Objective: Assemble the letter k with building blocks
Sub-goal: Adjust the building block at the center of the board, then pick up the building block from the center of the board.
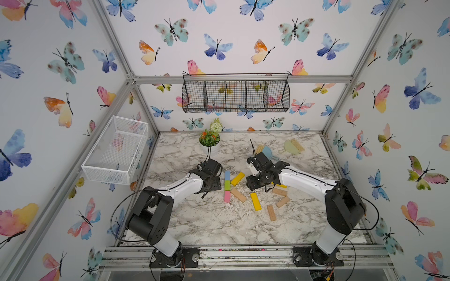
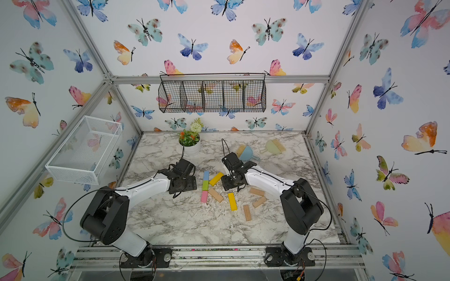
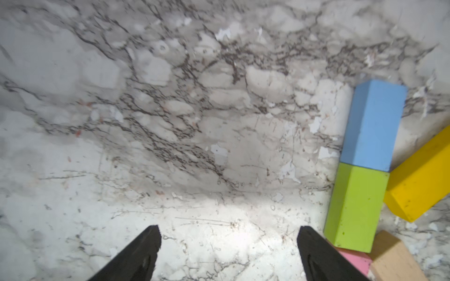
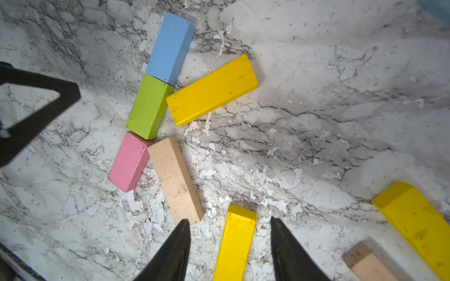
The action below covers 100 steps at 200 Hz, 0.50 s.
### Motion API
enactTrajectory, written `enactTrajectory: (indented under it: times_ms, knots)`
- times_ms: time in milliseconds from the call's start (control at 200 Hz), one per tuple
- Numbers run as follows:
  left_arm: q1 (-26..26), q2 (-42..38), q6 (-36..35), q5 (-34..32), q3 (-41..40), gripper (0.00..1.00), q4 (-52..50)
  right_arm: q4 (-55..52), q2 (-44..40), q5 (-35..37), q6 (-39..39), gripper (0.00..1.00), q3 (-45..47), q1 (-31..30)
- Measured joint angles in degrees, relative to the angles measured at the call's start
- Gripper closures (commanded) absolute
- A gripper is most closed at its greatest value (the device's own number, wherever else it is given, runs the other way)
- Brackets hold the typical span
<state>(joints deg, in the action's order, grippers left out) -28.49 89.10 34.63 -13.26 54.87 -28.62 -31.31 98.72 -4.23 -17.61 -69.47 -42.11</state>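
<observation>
While both arms bend low | left arm [image 1: 182, 186]: jaws wide over table [image 3: 219, 146] | right arm [image 1: 304, 180]: jaws parted astride yellow block [image 4: 235, 243]

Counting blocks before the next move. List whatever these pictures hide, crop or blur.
- In a top view, the third yellow block is almost wholly covered by the right arm's wrist.
- Left wrist view: the pink block lies mostly behind a finger of the left claw.
- Right wrist view: the straddled yellow block, between the fingers of the right claw, is cut off by the frame edge.
</observation>
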Motion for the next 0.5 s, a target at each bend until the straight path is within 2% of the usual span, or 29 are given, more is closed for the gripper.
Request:
enactTrajectory:
  times_ms: [125, 280, 501]
  knots:
    - [2.21, -3.08, -2.23, -0.02, 2.29, 0.00, -1.36, -0.33, -0.72, -1.14, -0.39, 0.46, 3.19, 0.00]
    - [3.30, -5.35, -6.08, 0.26, 6.86, 0.02, -0.96, -1.68, -0.94, -3.15, -0.33, 0.45, 6.21, 0.00]
    - [6.60, -6.14, -8.55, 5.73, 9.99, 0.02, 1.05, -3.96, -0.94, -3.78, 0.31, 0.45, 6.80, 0.00]
